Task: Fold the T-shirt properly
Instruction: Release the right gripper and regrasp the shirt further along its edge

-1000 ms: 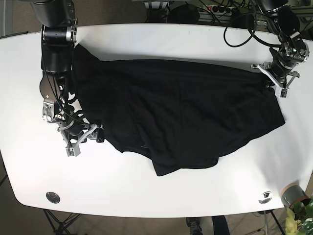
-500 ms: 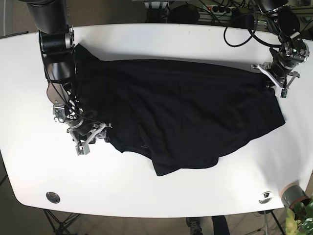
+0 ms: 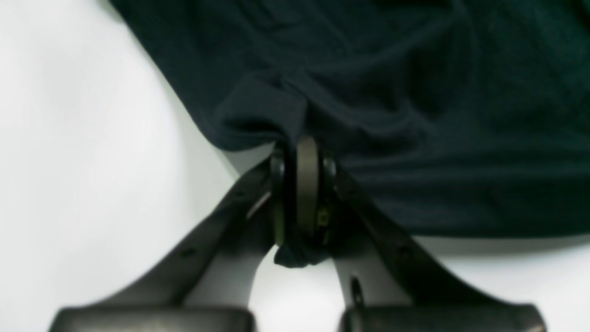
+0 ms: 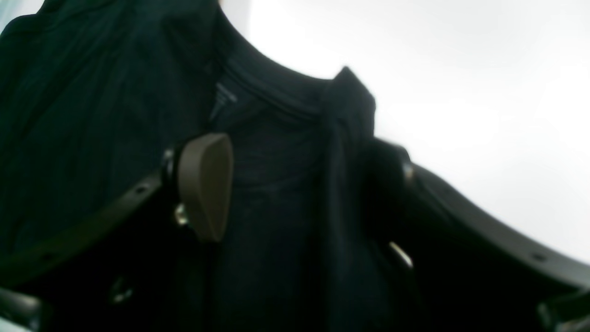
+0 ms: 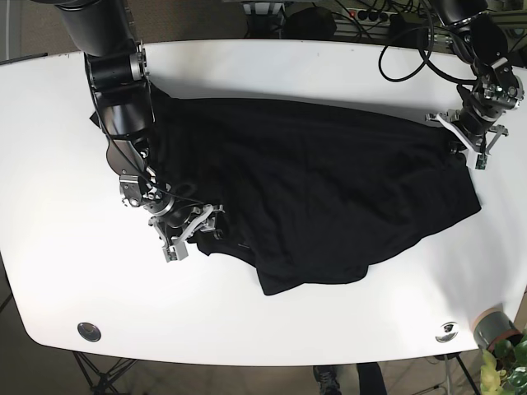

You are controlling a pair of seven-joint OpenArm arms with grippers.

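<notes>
White table [image 5: 329,66] | one T-shirt [image 5: 313,189] | left end effector [image 3: 299,184] clamped on hem | right end effector [image 4: 295,184] apart around collar

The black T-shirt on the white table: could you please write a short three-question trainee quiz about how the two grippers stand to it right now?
1. True or false: the left gripper is shut on the T-shirt.
2. The right gripper is: A) clamped on fabric, B) open with fabric between its fingers, C) off the shirt.
3. What colour is the table?

Key: 1 true; 2 B; 3 white.
</notes>
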